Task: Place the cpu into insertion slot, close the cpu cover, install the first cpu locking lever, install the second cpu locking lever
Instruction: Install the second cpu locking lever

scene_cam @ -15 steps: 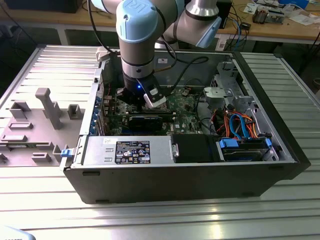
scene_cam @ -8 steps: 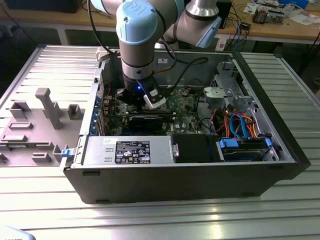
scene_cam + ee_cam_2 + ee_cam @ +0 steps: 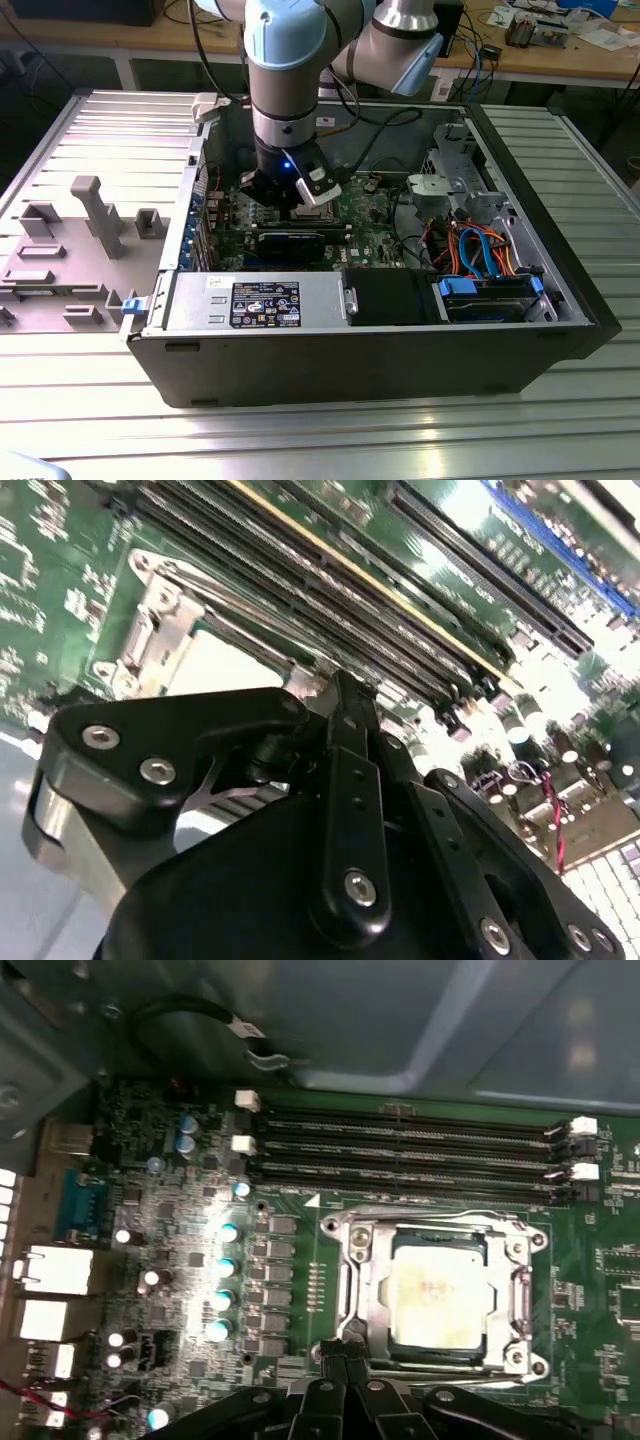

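Arm: we see the robot arm (image 3: 285, 90) reaching down from the top of the exterior view into the open computer case (image 3: 380, 350), which lies on its side on a ribbed metal table (image 3: 300, 430).

Gripper: in the exterior view our gripper (image 3: 290, 195) hangs low over the green motherboard (image 3: 370, 225), near the case wall at the exterior view's left. In both wrist views its black fingers (image 3: 342, 1360) come together at the tips, with no gap between them that we can make out and nothing held there. In the first wrist view the tips sit right at one edge of the socket; whether they touch the metal we cannot tell.

Cpu: in the first wrist view we find the cpu (image 3: 435, 1295) lying flat in its socket, its pale metal top facing the camera.

Cpu cover: the cpu cover (image 3: 365, 1290) lies down over the chip, its silvery frame running round the chip on all sides so the top shows through the window. The second wrist view shows one corner of the same frame (image 3: 150, 620) beyond the gripper's linkage.

Memory slots: we see long dark memory slots (image 3: 400, 1150) running just beside the socket.

Elsewhere in the case: a long black graphics card (image 3: 290, 243) lies near the gripper, and blue and orange cables (image 3: 480, 250) sit at the exterior view's right.
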Motion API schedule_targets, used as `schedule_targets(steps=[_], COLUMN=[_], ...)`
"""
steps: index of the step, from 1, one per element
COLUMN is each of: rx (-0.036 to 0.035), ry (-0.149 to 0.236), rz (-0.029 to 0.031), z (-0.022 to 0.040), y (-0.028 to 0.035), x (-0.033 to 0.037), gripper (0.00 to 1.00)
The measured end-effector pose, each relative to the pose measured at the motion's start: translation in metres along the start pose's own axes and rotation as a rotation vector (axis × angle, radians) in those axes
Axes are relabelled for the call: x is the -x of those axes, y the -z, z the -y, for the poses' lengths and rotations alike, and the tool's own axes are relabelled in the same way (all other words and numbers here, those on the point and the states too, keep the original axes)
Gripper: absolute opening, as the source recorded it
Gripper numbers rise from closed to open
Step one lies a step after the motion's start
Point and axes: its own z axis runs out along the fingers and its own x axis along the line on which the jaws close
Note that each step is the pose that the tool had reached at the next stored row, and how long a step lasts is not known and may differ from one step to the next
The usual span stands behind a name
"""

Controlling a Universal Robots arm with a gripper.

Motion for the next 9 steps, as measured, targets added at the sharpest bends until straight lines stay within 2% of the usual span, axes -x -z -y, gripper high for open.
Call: schedule_targets(steps=[3, 5, 9], rx=[-0.0221, -0.0334, -0.0558], ry=[0.000, 0.000, 0.000], rz=[-0.0039, -0.0059, -0.0084], z=[-0.0040, -0.0085, -0.0223], y=[-0.0006, -0.0013, -0.0031], x=[0.0081, 0.0129, 0.0192], gripper=[0.11, 0.11, 0.11])
